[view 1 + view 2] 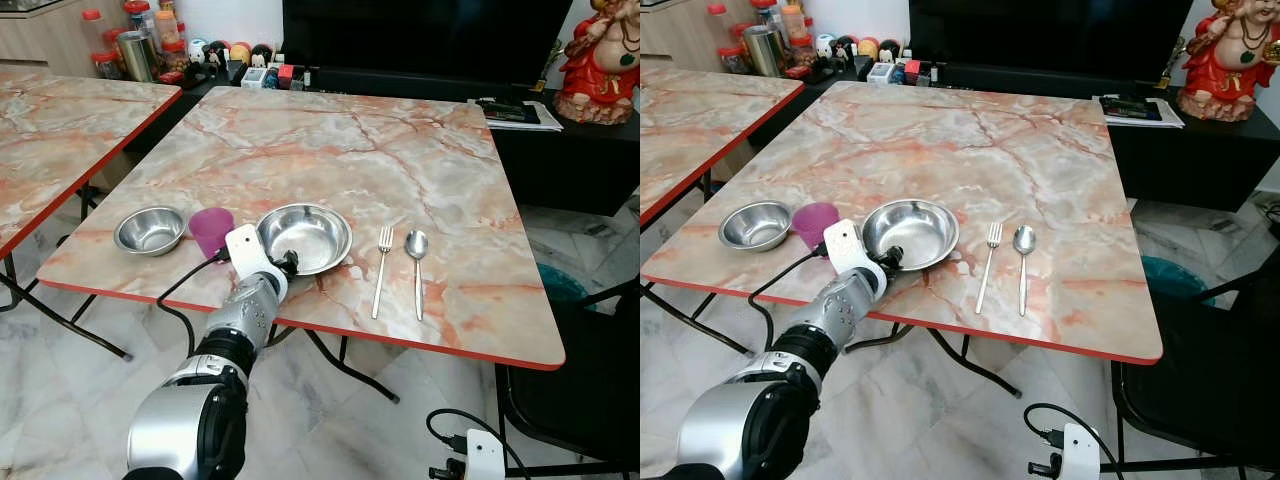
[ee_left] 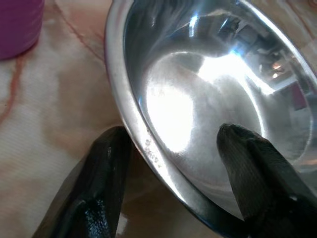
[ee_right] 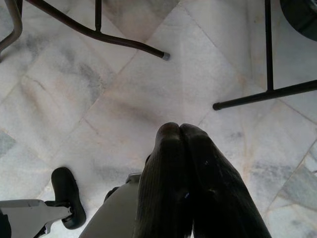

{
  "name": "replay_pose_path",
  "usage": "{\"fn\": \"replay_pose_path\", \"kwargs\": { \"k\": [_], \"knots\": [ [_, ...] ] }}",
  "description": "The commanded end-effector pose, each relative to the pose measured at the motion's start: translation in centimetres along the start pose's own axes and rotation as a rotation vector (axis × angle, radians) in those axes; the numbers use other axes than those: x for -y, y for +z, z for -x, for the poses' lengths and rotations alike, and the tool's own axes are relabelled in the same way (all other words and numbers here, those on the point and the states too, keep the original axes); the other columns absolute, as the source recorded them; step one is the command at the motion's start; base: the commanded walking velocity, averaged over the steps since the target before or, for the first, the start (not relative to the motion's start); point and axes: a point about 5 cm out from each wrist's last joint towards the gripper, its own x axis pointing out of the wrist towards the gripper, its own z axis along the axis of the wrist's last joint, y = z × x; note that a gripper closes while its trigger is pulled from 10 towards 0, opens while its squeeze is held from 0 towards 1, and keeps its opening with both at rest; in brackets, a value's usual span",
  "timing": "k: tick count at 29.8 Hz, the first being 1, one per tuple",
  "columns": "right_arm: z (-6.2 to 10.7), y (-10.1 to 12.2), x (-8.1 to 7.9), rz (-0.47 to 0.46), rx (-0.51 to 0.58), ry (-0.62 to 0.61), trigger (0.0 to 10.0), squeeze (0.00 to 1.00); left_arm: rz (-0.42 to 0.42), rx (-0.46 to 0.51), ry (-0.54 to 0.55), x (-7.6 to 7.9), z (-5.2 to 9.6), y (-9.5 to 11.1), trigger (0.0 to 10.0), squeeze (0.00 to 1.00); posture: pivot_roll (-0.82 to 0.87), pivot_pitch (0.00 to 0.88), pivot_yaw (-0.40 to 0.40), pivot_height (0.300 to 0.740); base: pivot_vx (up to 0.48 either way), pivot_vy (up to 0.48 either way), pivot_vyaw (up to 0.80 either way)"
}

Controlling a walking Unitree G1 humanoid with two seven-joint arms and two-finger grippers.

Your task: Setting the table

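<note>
Steel plate (image 1: 305, 237), shallow and round, sat near the front edge of the marble-patterned table (image 1: 330, 150), its near rim between the two black fingers (image 2: 101, 183) of the left gripper (image 1: 287, 265); one finger lay inside the dish, the other outside against the rim, and the jaws were spread much wider than the metal wall (open around the plate's edge, not yet pinching it, as the left wrist view showed closely). Just to the left of that gripper stood a purple cup (image 1: 211, 230), upright, close beside the plate. Further left of the cup sat a small steel bowl (image 1: 150, 229), apart from the cup by a narrow gap. To the right of the gripper, beyond the plate, lay a fork (image 1: 382, 270) and a spoon (image 1: 417, 268), side by side and parallel, handles toward the front edge, neither touching the plate. Right gripper (image 3: 181, 131) hung low over the pale marble floor (image 3: 124, 99) near black furniture legs, its fingers pressed together with nothing between them. A second table of the same pattern (image 1: 50, 130) stood off to the left.
</note>
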Motion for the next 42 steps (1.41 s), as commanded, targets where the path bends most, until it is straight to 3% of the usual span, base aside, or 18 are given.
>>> {"fn": "replay_pose_path", "kwargs": {
  "k": [1, 27, 32, 35, 42],
  "knots": [
    [0.06, 0.01, 0.28, -0.016, 0.009, -0.014, 10.0, 0.0, 0.019, -0.015, -0.003, 0.15, -0.05, -0.24, 0.0, 0.0, -0.1, 0.034, -0.002, 0.74, 0.0, 0.0, 0.0],
    [0.08, -0.11, 0.26, -0.014, 0.004, -0.013, 10.0, 0.0, 0.07, 0.013, 0.019, 0.09, 0.06, -0.62, 0.0, 0.0, -0.1, 0.035, -0.004, 0.74, 0.0, 0.0, 0.0],
    [0.05, -0.05, 0.17, -0.012, 0.005, -0.01, 10.0, 0.0, 0.103, 0.056, 0.015, 0.64, 0.19, -0.43, 0.0, 0.0, -0.09, 0.031, -0.008, 0.74, 0.0, 0.0, 0.0],
    [0.03, 0.0, 0.07, -0.007, 0.005, -0.005, 10.0, 0.0, 0.059, 0.088, 0.013, 0.76, 0.29, -0.27, 0.0, 0.0, -0.09, 0.031, -0.01, 0.74, 0.0, 0.0, 0.0],
    [-0.03, 0.12, -0.1, -0.001, 0.005, 0.002, 10.0, 0.0, 0.108, 0.121, 0.012, 0.7, 0.57, -0.61, 0.0, 0.0, -0.08, 0.028, -0.015, 0.74, 0.0, 0.0, 0.0]
  ]
}}
